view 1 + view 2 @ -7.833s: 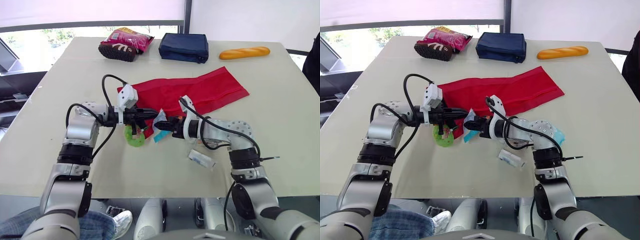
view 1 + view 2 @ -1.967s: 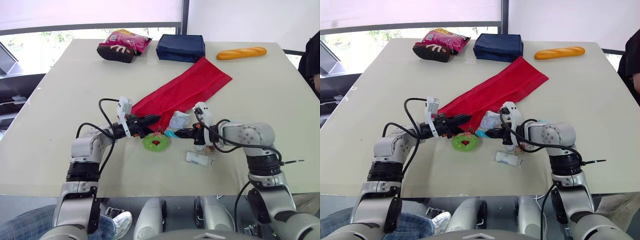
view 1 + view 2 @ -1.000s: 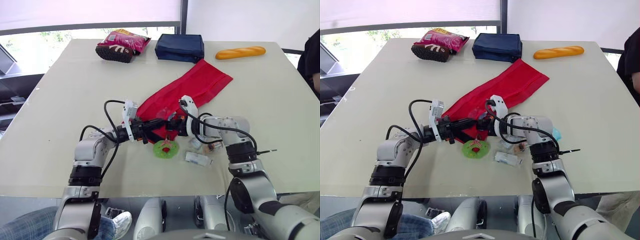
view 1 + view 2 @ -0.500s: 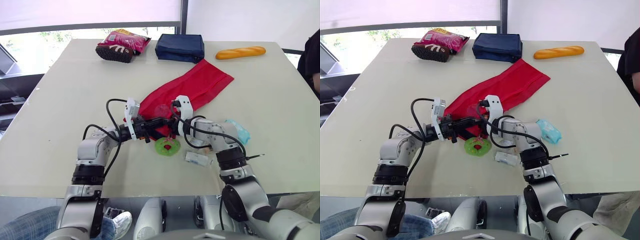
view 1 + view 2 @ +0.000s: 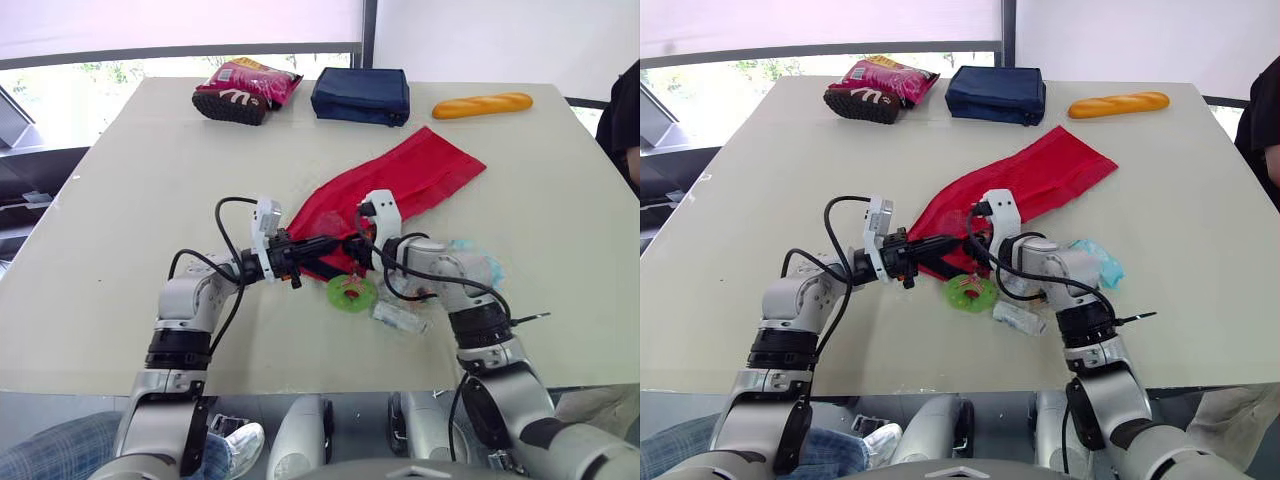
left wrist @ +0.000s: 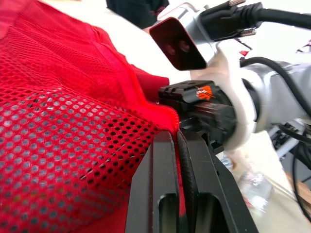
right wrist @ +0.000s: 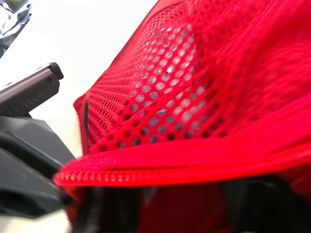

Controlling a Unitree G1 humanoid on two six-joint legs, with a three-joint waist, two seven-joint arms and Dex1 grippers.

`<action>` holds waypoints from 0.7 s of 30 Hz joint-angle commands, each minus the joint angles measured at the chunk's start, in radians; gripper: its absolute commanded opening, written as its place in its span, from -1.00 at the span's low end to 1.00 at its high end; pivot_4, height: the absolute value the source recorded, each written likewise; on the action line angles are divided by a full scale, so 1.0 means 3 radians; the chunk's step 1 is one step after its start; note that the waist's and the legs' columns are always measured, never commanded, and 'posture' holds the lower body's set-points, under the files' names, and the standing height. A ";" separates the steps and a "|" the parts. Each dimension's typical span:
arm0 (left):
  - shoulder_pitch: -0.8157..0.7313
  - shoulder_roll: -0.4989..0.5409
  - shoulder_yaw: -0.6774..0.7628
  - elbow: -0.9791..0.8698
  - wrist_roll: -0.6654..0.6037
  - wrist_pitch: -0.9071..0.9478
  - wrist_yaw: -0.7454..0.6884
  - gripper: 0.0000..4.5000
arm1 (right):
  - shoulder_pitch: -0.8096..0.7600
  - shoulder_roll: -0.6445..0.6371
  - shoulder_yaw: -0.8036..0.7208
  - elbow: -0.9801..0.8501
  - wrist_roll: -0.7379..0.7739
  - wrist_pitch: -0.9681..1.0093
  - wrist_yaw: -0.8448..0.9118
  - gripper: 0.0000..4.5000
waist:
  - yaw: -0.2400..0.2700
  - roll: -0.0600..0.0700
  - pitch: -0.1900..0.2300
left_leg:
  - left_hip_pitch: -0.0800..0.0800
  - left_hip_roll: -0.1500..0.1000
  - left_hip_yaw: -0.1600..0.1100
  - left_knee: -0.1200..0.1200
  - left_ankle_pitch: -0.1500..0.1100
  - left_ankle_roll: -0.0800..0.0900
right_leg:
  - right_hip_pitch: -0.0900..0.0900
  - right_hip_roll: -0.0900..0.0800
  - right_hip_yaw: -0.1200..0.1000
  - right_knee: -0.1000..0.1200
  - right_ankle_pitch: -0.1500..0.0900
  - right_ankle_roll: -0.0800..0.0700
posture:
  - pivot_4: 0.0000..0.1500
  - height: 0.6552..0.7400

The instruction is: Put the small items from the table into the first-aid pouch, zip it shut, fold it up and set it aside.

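A long red mesh pouch (image 5: 410, 185) lies slanted in the middle of the pale desk (image 5: 140, 180). Its near end is lifted a little off the desk, and both arms meet there.

The left jaws are almost closed. They pinch the thin red rim of the pouch, and the wrist view shows the rim squeezed between the two black fingers (image 6: 163, 194). The right jaws sit at the same near end, tip to tip with the left ones. Red mesh hangs over them, and they are about half open. The white camera block on the right wrist (image 6: 194, 39) is very close to the left jaws.

A round green ring with a red middle (image 5: 352, 291) lies on the desk just below the two jaws, beside the pouch end. A small clear packet (image 5: 399, 317) lies near it, closer to the robot. A light blue packet (image 5: 480, 263) lies behind the right arm.

At the far edge of the desk, well apart from the pouch, are a pink and brown snack bag (image 5: 248, 90), a dark blue cloth case (image 5: 360, 95) and a yellow bread loaf (image 5: 482, 104). A person in dark clothes (image 5: 625, 110) is at the right side of the desk.
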 commanded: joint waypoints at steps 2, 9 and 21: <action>-0.0079 0.0067 0.0050 0.0139 0.0073 -0.0069 0.0087 -1.00 | 0.0091 -0.0183 0.0116 -0.0574 0.0220 0.0073 0.0400 0.61 | 0.0001 0.0000 0.0000 | 0.0001 0.0000 0.0000 0.0000 0.0000 0.0000 | 0.0000 0.0000 0.0000 0.0001 0.0000 0.0000 | 1.00 0.44; -0.0159 0.0113 -0.0009 0.0260 0.0091 -0.0125 0.0050 -1.00 | 0.0139 -0.0263 0.0045 -0.0644 0.0256 0.0126 0.0405 0.61 | -0.0001 0.0000 0.0000 | 0.0001 0.0000 0.0001 0.0000 0.0000 0.0000 | 0.0000 0.0001 0.0001 0.0000 -0.0001 0.0001 | 1.00 0.44; -0.0175 0.0150 -0.0018 0.0278 0.0086 -0.0126 0.0038 -1.00 | 0.0154 -0.0177 0.0130 -0.0579 0.0117 0.0007 0.0340 0.79 | 0.0000 0.0000 0.0000 | 0.0001 0.0000 0.0001 0.0000 0.0000 0.0000 | 0.0000 0.0001 0.0001 0.0001 -0.0001 0.0001 | 1.00 0.44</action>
